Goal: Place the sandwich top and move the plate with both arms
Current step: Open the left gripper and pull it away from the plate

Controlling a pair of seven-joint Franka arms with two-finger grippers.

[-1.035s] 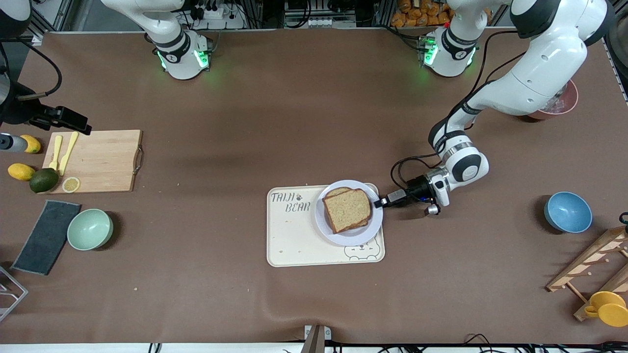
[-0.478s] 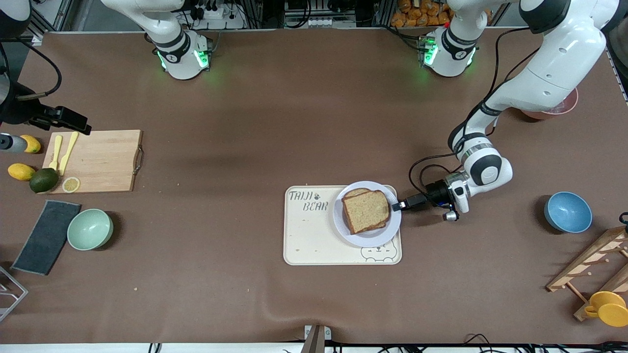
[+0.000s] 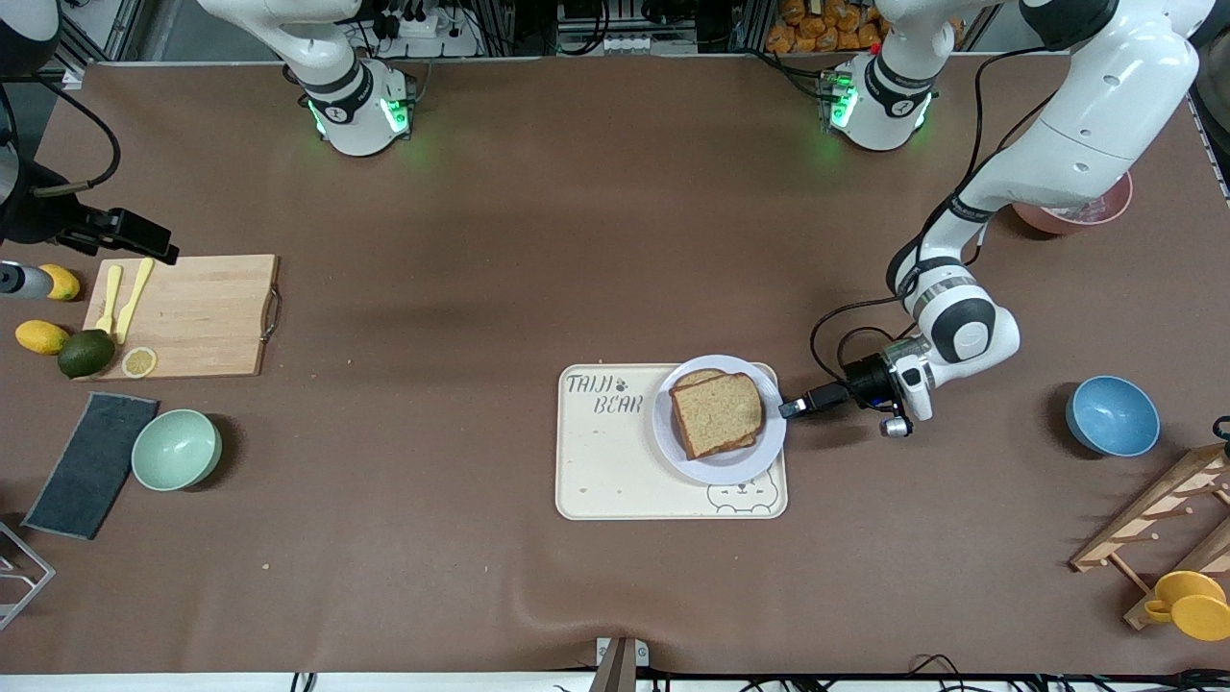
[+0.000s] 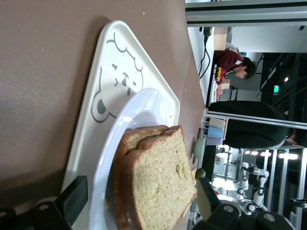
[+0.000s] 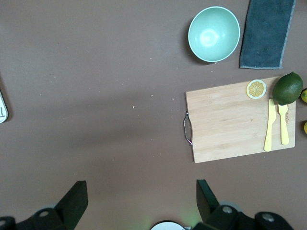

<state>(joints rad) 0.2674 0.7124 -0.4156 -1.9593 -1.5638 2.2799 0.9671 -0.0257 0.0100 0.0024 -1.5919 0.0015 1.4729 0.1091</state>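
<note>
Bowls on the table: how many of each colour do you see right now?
Mint-green round bowl: 1
Blue round bowl: 1
Pink round bowl, partly hidden by the left arm: 1
Total: 3

Brown matte table covering (image 3: 577, 240), wrinkled at the near edge. Metal-framed equipment racks with cables (image 3: 596, 24) ranged along the far edge. A seated person in a dark red top (image 4: 233, 64) and bright ceiling lights (image 4: 268, 154) are seen in the room.

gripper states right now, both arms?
Left gripper: open, beside the plate, holding nothing.
Right gripper: open, empty, over bare table; arm waits.
</note>
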